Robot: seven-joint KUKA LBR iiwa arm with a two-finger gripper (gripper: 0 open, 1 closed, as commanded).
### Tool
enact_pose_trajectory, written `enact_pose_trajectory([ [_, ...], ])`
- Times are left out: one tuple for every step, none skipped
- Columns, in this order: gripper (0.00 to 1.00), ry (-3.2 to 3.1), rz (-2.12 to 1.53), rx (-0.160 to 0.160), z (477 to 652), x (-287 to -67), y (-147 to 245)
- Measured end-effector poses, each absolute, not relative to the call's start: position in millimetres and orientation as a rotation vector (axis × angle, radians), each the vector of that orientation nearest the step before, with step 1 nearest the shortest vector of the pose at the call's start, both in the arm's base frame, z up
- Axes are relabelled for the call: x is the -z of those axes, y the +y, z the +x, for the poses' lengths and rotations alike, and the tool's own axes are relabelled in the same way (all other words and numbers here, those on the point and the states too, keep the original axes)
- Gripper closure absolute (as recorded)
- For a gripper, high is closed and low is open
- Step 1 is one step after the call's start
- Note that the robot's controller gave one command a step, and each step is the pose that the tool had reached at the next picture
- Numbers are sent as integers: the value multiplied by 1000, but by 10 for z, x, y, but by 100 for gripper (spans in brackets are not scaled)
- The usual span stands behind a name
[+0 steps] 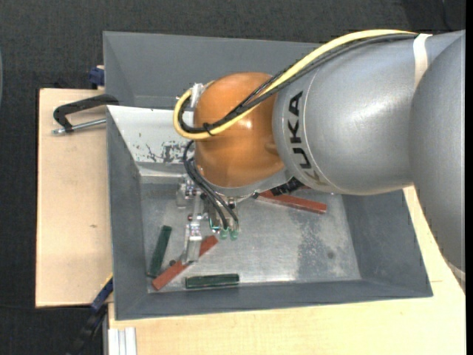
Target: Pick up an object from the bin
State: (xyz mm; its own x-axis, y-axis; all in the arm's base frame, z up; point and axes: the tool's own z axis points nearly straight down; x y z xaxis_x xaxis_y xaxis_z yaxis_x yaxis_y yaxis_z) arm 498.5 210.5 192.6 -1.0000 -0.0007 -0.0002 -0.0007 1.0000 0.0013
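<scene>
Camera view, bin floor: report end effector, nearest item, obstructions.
End effector low over slanted red flat stick, bin floor lower left. One dark green flat stick left of it, second green stick below; both close.

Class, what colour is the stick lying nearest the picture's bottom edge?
The stick is dark green; the camera view shows it best.

Pretty sure the one in play is the thin reddish-orange stick (168, 274). It's lying on the floor of the bin (122, 220), down around 7 o'clock. It sits on a slant, low end toward 8, upper end toward 2, with its middle under the gripper (194, 251).
</scene>
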Motion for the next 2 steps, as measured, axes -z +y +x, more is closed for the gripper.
enact_pose_trajectory([
  [0,3133,-124,-4,4999,-1757,2121],
  [0,3074,-643,-1,5045,-1335,1966],
])
